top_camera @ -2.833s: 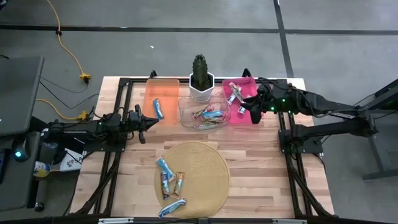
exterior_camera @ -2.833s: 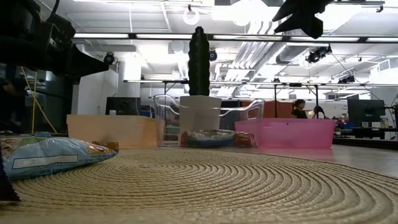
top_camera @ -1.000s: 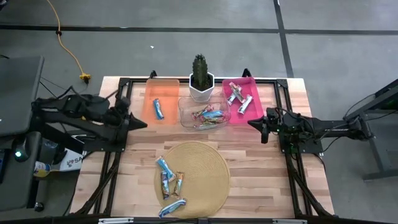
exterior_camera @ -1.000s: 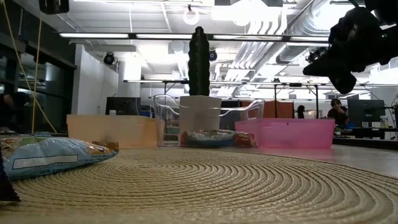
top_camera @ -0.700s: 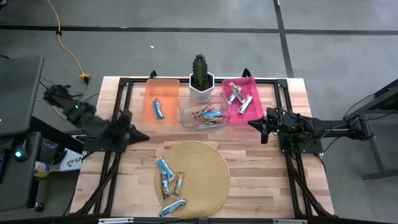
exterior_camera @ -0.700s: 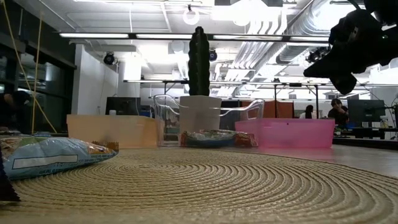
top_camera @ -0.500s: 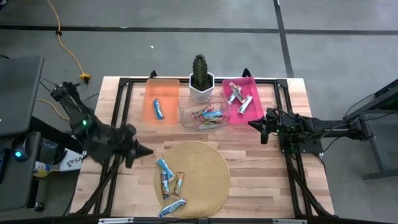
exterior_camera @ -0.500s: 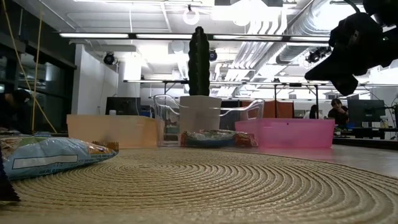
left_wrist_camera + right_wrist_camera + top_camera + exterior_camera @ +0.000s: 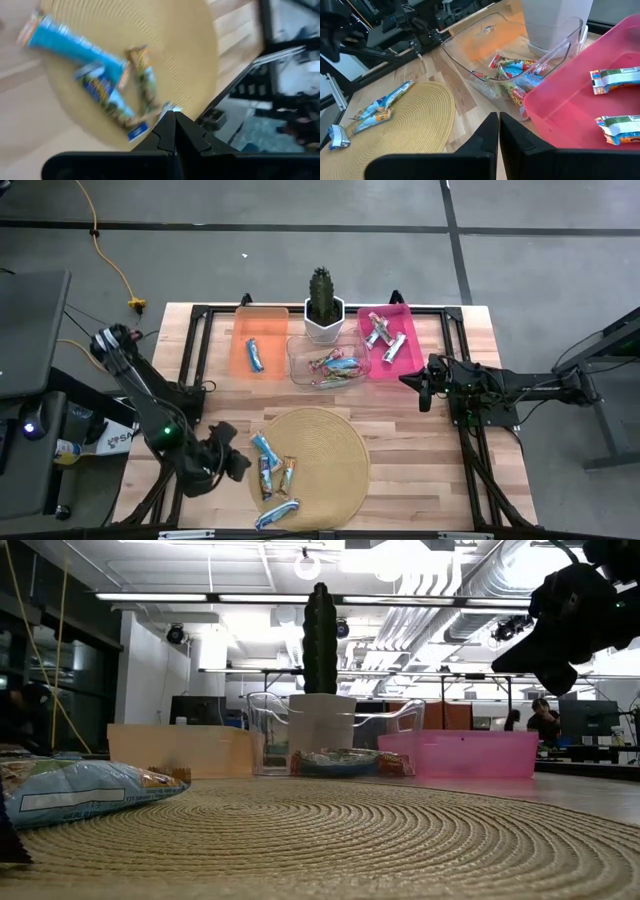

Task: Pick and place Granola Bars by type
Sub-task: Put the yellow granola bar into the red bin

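Note:
Several granola bars lie flat on the round woven mat (image 9: 320,455): a blue one (image 9: 263,446), a blue-and-white one (image 9: 266,477), an orange-brown one (image 9: 288,473) and a blue-and-white one (image 9: 277,513) at the mat's near edge. They also show in the left wrist view, among them the blue bar (image 9: 75,45). My left gripper (image 9: 243,466) is shut and empty just left of the mat, beside these bars. My right gripper (image 9: 403,377) is shut and empty, above the table near the pink bin's near edge. It shows in the low view (image 9: 555,665) too.
At the far side stand an orange bin (image 9: 262,320) with one blue bar (image 9: 254,354), a clear bin (image 9: 300,365) with several bars, a pink bin (image 9: 402,315) with bars (image 9: 394,348), and a potted cactus (image 9: 322,305). Black frame rails (image 9: 200,340) run along both table sides.
My left gripper has swung from beside the orange bin toward the table's near edge and now sits just left of the mat, by the bars. It has stayed shut. The bars have not moved.

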You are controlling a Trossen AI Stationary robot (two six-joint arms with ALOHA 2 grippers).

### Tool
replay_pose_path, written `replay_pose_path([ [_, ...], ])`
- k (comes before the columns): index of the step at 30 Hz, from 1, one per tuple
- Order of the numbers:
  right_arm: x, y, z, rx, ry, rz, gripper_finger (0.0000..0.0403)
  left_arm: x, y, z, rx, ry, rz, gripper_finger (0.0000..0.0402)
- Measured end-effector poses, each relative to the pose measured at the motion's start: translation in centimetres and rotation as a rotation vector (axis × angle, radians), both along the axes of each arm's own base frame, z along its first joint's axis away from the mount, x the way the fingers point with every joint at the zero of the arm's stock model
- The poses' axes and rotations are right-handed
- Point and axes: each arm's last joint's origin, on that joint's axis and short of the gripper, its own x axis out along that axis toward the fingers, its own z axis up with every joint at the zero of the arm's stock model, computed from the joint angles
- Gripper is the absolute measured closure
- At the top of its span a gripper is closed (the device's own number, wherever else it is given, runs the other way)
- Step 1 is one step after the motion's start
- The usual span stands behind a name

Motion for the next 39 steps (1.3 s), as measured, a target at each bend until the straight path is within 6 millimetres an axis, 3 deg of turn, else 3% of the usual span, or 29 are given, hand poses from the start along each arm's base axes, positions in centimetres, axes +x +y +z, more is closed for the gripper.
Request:
replay_pose_path([
  [6,0.0,0.0,-0.2,-0.003,0.019,-0.001,0.0403,0.0,-0.4,-0.6,0.105,0.051,-0.167,0.0401],
  [17,-0.1,-0.1,-0.4,-0.007,0.044,-0.021,0.0403,2.4,2.8,-1.0,0.783,0.080,-0.839,0.0401],
  [27,-0.1,-0.1,-0.4,-0.003,0.044,-0.023,0.0403,4.1,6.7,-1.7,0.793,0.132,-1.387,0.0398],
  [32,-0.1,-0.1,-0.4,-0.003,0.045,-0.023,0.0403,4.8,7.6,-1.6,0.905,0.069,-1.515,0.0351],
  [39,-0.1,-0.1,-0.4,-0.003,0.044,-0.023,0.0403,6.3,7.8,-2.7,0.958,0.081,-1.568,0.0236],
])
